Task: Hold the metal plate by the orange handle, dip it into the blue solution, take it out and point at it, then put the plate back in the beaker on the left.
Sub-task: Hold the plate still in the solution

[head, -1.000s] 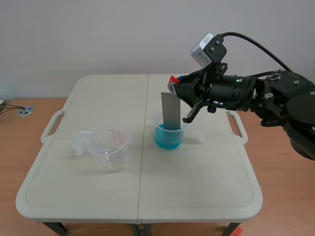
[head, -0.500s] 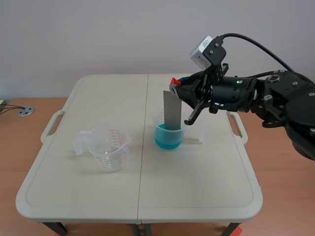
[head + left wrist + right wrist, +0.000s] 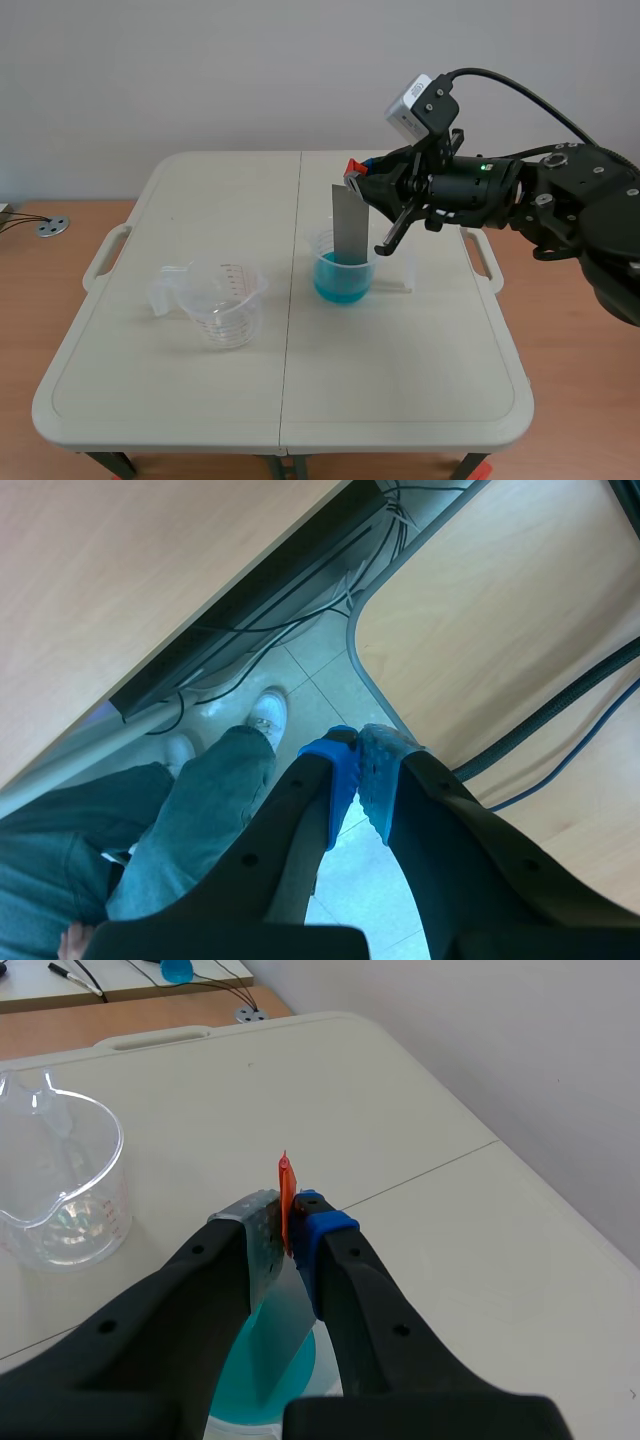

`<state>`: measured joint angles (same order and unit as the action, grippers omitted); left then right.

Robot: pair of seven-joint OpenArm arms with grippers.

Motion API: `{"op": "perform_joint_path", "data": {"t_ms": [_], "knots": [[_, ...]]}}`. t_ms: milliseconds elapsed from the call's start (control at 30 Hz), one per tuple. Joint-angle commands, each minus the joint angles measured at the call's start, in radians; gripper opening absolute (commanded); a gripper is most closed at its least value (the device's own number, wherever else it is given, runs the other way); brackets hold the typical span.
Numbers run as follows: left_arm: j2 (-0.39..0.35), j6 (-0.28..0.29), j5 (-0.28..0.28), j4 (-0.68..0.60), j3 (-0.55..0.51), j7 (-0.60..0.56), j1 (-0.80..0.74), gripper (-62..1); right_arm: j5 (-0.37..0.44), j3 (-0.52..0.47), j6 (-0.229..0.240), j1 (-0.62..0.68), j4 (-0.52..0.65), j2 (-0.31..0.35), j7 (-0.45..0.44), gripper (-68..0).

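White wall stands behind a big cream desk (image 3: 400,420). The black right arm (image 3: 560,200) is held up over the right side of the desk. A person's leg (image 3: 190,820) in green trousers, with a white shoe (image 3: 267,712), shows on the tiled floor under the left jaws. On the left half of the desk sits a see-through empty beaker (image 3: 225,300). Well apart from it, near the middle, sits another beaker (image 3: 342,245) with blue solution (image 3: 340,282) in it. The metal plate (image 3: 349,225) hangs upright, its low end down inside that beaker. The right jaws are clenched on the orange handle (image 3: 352,166) at the top of the plate. The left jaws are clenched on nothing, their soft pads (image 3: 340,780) touching.
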<state>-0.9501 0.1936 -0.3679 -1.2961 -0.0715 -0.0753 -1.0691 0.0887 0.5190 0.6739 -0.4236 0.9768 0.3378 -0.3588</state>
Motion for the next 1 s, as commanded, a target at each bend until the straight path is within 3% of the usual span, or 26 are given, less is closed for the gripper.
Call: {"op": "perform_joint_path", "data": {"t_ms": [0,967], "knots": [[0.008,0.003,-0.006,-0.008,0.0,0.006,0.001,-58.2,-0.007,0.0,0.005,-0.02,-0.006,-0.003,0.004,-66.1],[0.008,0.003,-0.006,-0.008,0.0,0.021,0.003,-58.2,-0.011,-0.001,0.005,-0.021,-0.006,-0.003,-0.007,-66.1]]}}
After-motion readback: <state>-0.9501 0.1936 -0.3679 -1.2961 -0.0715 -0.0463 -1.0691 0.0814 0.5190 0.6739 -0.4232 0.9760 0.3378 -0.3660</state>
